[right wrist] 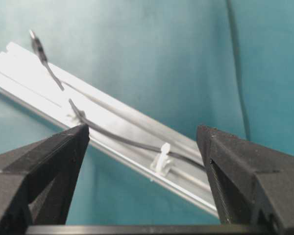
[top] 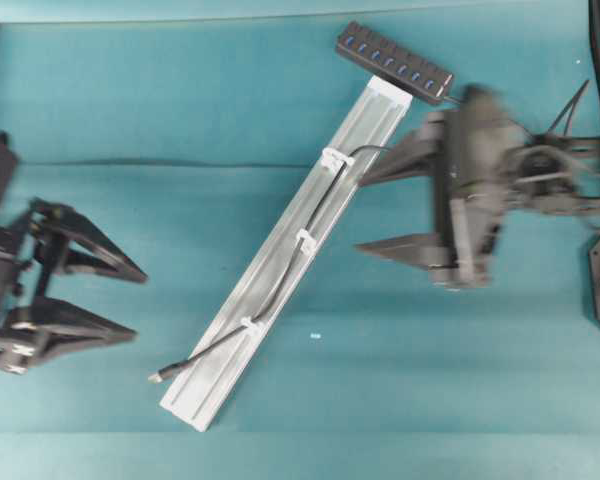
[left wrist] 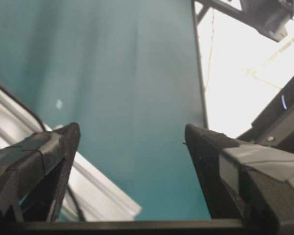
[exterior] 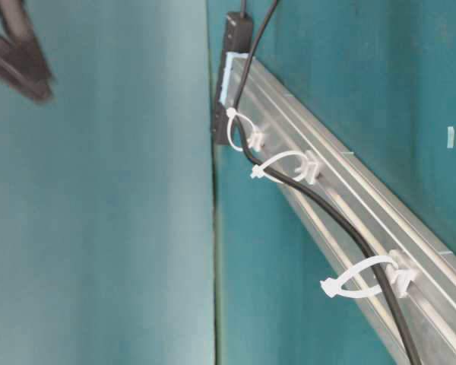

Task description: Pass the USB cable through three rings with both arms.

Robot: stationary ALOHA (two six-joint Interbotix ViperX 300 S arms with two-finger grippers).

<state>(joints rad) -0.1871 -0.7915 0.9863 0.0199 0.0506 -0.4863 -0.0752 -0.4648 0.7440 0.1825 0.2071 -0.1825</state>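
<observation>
You have a teal counter (top: 180,110) under everything, and the largest thing lying on it is the silver aluminium rail (top: 230,370), set on a slant from the lower left up toward the upper right in the overhead view. At its upper end sits the black multi-port hub (top: 395,60) with blue sockets.

Your right arm (top: 540,175) reaches in from the right edge. Its right pincer (top: 370,210) is spread wide, empty, with both finger tips just beside the rail's right edge near the upper ring; from the right wrist view the rail and cord lie between and beyond the parted fingers, not touched.

Your left pincer (top: 135,300) sits well apart from the rail, near the left edge, also spread wide and holding nothing. In the left wrist view the rail's end shows only at the lower left, behind one finger.

The USB cable (top: 315,215) runs from the hub down along the rail and passes through all three rings (top: 305,240), as the table-level view shows clearly. Its metal-tipped plug (top: 156,377) lies on the counter just past the rail's lower left edge, between the rail and your left pincer but clear of it.
</observation>
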